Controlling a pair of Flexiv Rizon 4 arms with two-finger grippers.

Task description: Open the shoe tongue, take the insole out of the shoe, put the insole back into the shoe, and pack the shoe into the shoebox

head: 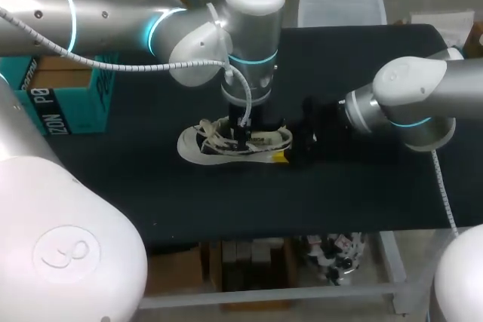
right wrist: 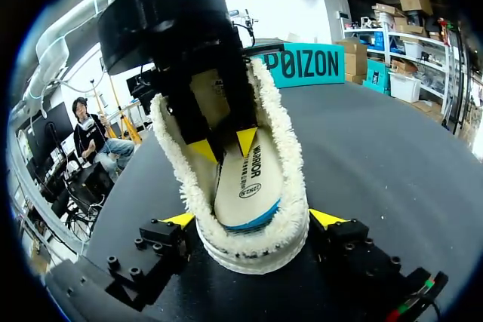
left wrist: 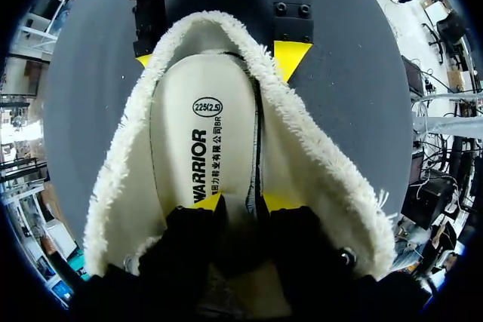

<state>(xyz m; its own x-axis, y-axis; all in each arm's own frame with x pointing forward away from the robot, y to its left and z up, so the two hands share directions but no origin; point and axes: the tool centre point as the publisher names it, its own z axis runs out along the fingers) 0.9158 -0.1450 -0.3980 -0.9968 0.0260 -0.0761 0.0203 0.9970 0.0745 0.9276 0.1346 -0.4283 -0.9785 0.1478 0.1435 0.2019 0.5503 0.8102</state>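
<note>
the shoe (head: 226,148) lies near the middle of the black tabletop (head: 226,209), toe toward the left edge and heel toward the right edge, its laces (head: 211,135) loose over the front. inside it the pale insole (left wrist: 200,141) lies flat, ringed by the fleece lining (left wrist: 321,164).

from above, the left arm (head: 113,16) hangs over the shoe's opening and covers part of it, so only the heel end of the insole shows there. the right claw is dark on the dark cloth in that view and hard to make out. in both wrist views the toe is out of sight, and the front of the insole is hidden under the left claw's fingers.

bare cloth runs wide toward the near edge and the left edge. the ground by the heel is taken up by the right arm.

the left claw (left wrist: 241,203) reaches down into the shoe, its yellow tips a narrow gap apart and resting at the insole, released, with nothing seen pinched between them. the right claw (right wrist: 253,220) stands spread wide and grasps the shoe, one yellow tip against each side of the heel
</note>
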